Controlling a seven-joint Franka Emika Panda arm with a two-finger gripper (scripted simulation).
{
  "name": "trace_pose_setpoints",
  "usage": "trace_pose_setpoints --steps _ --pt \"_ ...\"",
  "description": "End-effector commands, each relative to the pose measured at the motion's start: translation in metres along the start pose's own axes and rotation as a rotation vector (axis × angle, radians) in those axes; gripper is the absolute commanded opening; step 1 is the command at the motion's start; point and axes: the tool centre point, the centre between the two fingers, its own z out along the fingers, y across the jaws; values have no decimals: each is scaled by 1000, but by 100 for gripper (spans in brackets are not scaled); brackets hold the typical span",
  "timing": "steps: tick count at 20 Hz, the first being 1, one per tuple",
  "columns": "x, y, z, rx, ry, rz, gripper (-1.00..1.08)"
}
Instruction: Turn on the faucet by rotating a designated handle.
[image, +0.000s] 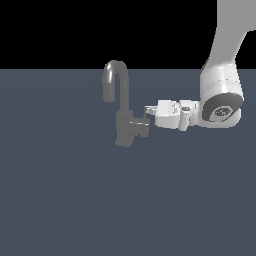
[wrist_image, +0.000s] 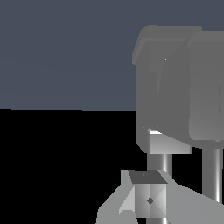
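Observation:
The faucet (image: 123, 112) is dull grey, with a tall hooked spout (image: 115, 70) and a blocky base, and stands at the middle of the dark floor. The handle (image: 139, 127) is a short stub jutting toward the exterior view's right, with a thin upright pin (image: 147, 118). My gripper (image: 148, 109) reaches in level from the exterior view's right. Its fingertips are together, at the top of the pin, and grip nothing. In the wrist view the grey faucet block (wrist_image: 175, 92) fills the right of the frame close ahead, with my fingertips (wrist_image: 149, 197) just before a thin pin (wrist_image: 159, 162).
The white arm (image: 221, 95) comes down from the upper part of the exterior view's right. The flat dark blue-grey floor (image: 75, 200) spreads around the faucet. No other objects show.

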Motion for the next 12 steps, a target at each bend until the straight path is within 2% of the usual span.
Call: trace_pose_setpoints --steps 1,12 --pt "-1 3 0 1 0 0 -100" --pt "-8 33 0 1 0 0 -100"
